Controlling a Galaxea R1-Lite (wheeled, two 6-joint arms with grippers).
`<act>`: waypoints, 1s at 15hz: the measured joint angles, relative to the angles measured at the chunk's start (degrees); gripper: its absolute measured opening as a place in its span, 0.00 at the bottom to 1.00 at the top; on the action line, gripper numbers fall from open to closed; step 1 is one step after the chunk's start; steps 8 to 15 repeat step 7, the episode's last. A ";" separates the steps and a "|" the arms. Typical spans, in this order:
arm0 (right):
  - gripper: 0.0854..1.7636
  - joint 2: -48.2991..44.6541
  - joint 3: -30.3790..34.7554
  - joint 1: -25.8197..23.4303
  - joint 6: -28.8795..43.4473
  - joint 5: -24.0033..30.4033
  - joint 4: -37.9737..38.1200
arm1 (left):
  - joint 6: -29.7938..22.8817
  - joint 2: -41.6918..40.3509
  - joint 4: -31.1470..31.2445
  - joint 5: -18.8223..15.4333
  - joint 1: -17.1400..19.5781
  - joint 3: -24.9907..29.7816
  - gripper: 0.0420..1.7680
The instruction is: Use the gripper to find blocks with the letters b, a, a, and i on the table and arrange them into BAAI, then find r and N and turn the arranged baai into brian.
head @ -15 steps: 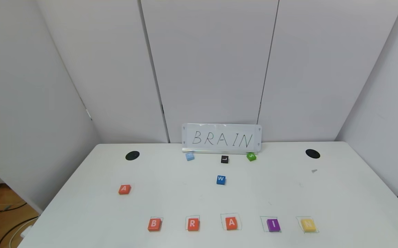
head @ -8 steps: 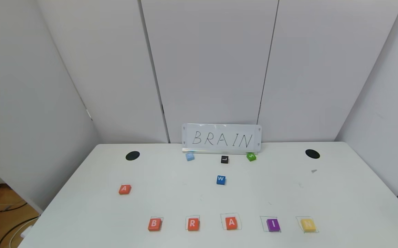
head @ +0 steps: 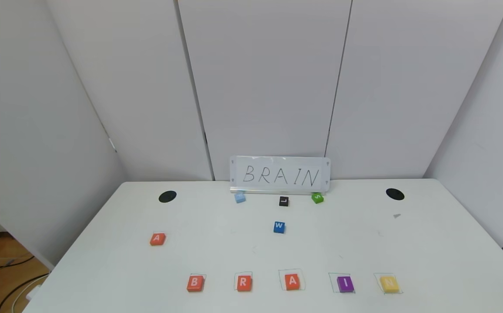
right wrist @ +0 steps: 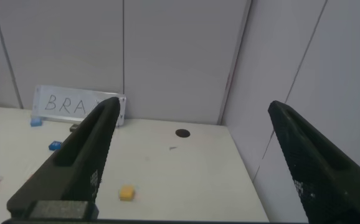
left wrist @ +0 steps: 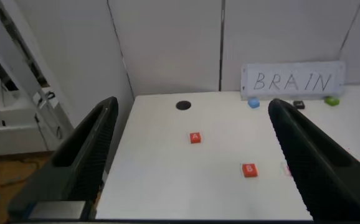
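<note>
1. The white counter (head: 430, 261) is smooth and matte, with rounded far corners; most of its middle lies bare.
2. Along the near edge, flat square blocks (head: 195, 283) spell B, R (head: 243, 282), A, I, N (head: 390, 283) in pen-drawn squares; a spare A sits apart, left.
3. The left pincer (left wrist: 192, 162) and the right pincer (right wrist: 189, 162) both gape wide, holding nothing, off the counter.

A: Run through the colours in the near row?
B: Orange B (head: 195, 283), orange R (head: 243, 282), orange A (head: 292, 281), purple I (head: 345, 284), yellow N (head: 390, 284), all with white letters, N's faint.
A: And the rest?
B: A second orange A (head: 157, 239), a blue W (head: 279, 227), a black L (head: 283, 201), a green S (head: 317, 198), a pale blue block (head: 239, 198). White tabletop (head: 112, 261) with two black holes (head: 167, 196).
</note>
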 joint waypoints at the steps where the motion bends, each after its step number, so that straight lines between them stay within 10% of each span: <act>1: 0.97 -0.79 0.96 0.00 0.11 -0.06 -0.55 | -1.32 -0.63 -1.01 0.11 -0.71 0.04 0.97; 15: 0.97 -2.01 6.74 -0.07 -0.21 -0.01 -12.98 | 0.40 -4.35 -3.49 0.26 -1.97 3.50 0.97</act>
